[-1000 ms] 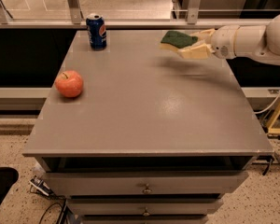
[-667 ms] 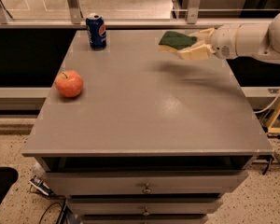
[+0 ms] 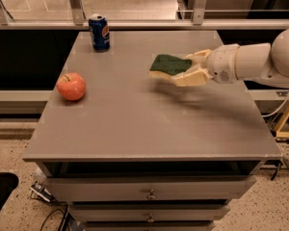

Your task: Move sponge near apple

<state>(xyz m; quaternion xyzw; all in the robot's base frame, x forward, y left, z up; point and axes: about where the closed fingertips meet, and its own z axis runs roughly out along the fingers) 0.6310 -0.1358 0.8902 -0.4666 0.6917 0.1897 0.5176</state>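
Camera view: we have only one view, looking down on the table from its front.
Hand: the hand reaches in from the right on a white arm, above the back-right part of the table. Its two pale fingers are closed on the sponge (shut as far as the sponge allows).
Sponge: the sponge is held off the table, green side up and yellow foam below, with a soft shadow on the table beneath it.
Apple: the apple sits on the table near the left edge, well apart from the sponge.
Can: the can stands upright at the back-left corner, beyond the apple and not touching it.
Done: we judge the pick-up finished, since the sponge is lifted and gripped.
Left: the carry leftward, the set-down beside the apple and the release are not yet done.
Progress: we put it at about the middle, as a wide stretch of table lies between sponge and apple.
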